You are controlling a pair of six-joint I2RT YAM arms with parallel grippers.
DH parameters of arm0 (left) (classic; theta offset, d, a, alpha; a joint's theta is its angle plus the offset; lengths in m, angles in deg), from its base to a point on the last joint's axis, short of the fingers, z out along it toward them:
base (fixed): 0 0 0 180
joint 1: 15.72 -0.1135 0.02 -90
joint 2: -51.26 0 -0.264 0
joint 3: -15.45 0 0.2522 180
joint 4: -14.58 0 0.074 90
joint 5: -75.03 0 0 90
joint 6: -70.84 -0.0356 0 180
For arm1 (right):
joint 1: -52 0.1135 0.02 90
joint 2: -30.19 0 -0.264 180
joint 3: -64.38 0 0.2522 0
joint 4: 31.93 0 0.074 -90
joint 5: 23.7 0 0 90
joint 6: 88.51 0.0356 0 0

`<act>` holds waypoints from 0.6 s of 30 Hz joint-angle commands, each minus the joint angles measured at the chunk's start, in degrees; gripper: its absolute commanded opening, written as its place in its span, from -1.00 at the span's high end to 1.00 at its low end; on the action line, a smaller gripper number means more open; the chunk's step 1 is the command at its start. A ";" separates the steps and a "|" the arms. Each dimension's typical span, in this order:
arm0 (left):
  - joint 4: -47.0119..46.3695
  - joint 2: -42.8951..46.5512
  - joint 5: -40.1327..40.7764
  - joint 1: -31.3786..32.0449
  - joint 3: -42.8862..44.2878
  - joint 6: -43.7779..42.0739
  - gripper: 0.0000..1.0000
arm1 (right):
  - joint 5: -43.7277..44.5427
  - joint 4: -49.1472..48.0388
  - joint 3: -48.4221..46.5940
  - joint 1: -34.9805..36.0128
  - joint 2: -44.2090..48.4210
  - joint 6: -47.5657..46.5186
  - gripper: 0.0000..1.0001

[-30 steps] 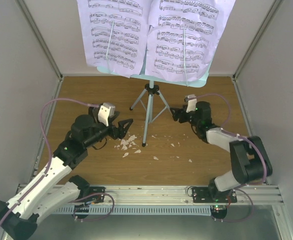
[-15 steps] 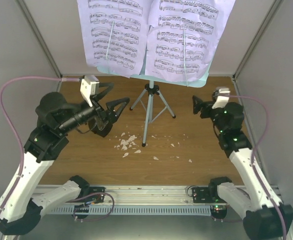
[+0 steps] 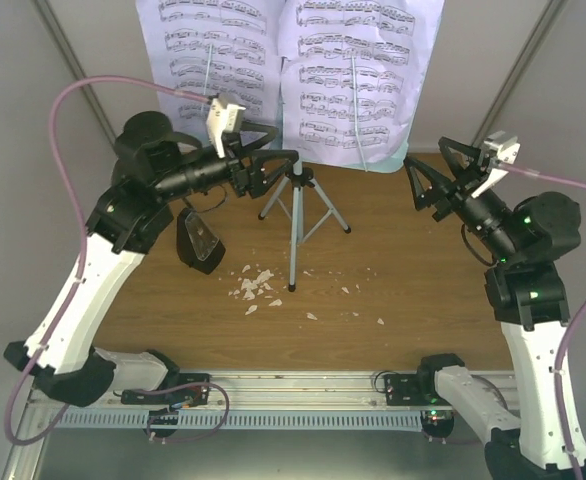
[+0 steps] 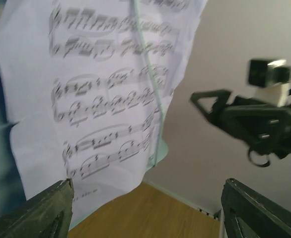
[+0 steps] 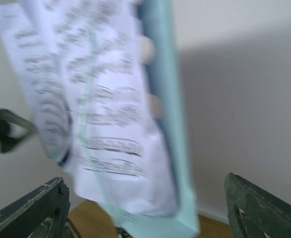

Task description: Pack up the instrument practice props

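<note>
1. Wooden table enclosed by plain grey walls, seen from above, with two robot arms bolted at its near edge.
2. A light blue stand stands upright on its tripod in the middle of the table. Its long axis is vertical.
3. Lilac pages of printed music lie spread side by side across the stand's desk, at the top of the overhead view.
4. A small black metronome sits on the table left of the stand's pole, beneath the left arm and apart from the stand.
5. White crumbs lie scattered near the foot of the pole.
6. The left gripper is raised off the table, its jaws spread wide and holding nothing. It points right, just beside the top of the tripod and below the left page.
7. The right gripper is also raised, with its jaws spread and empty. It points left toward the desk's right edge but is clear of it.
8. The stand lies between the two grippers, which face each other across it.
9. Nothing looks packed yet. The left gripper is the nearer one, and the pages hang above and just beyond its fingers. A grasp there would likely mean reaching forward to a page's lower edge.
</note>
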 commanded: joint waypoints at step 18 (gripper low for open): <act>-4.41 -4.00 3.42 -0.31 -2.59 0.83 -0.52 | -17.32 -3.67 -8.20 2.83 -10.13 5.90 -0.53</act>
